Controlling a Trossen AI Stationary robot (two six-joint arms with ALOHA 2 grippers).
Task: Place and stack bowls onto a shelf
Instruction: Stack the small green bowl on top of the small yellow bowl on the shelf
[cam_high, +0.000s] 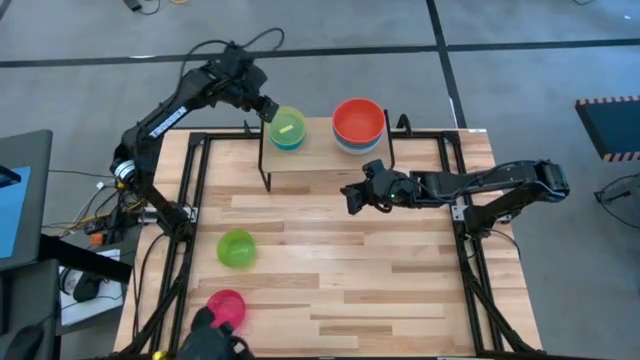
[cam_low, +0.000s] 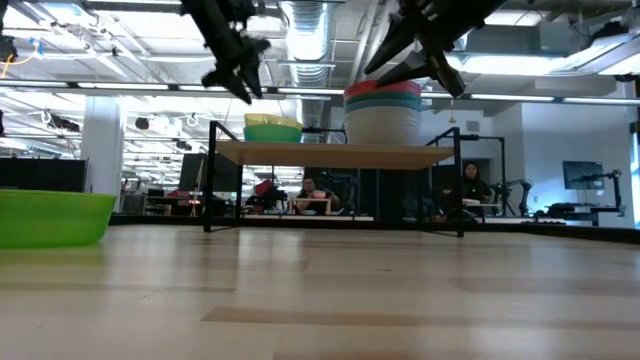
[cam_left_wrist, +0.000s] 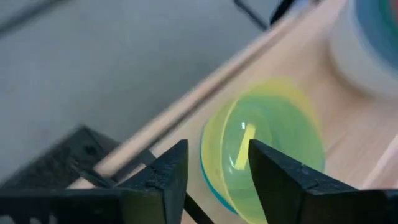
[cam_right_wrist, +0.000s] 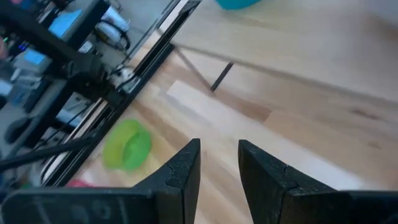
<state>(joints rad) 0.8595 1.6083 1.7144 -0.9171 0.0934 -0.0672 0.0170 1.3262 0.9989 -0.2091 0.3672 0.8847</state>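
Observation:
The shelf (cam_high: 320, 162) stands at the table's far middle. On its left end sits a stack with a lime green and a yellow bowl on a cyan one (cam_high: 287, 128) (cam_left_wrist: 267, 143). On its right end is a taller stack topped by a red-orange bowl (cam_high: 358, 121) (cam_low: 384, 110). A lime green bowl (cam_high: 236, 247) (cam_right_wrist: 127, 144) and a pink bowl (cam_high: 227, 305) rest on the tabletop at the near left. My left gripper (cam_high: 264, 108) (cam_left_wrist: 217, 149) hovers open just above and far-left of the left stack. My right gripper (cam_high: 351, 199) (cam_right_wrist: 219, 146) is open over the table, near the shelf's near edge.
Black metal rails (cam_high: 190, 190) run along the table's left and right sides. A dark object (cam_high: 215, 338) sits at the near edge beside the pink bowl. Bare wood lies in the table's middle and near right. People (cam_low: 470, 182) sit in the room behind.

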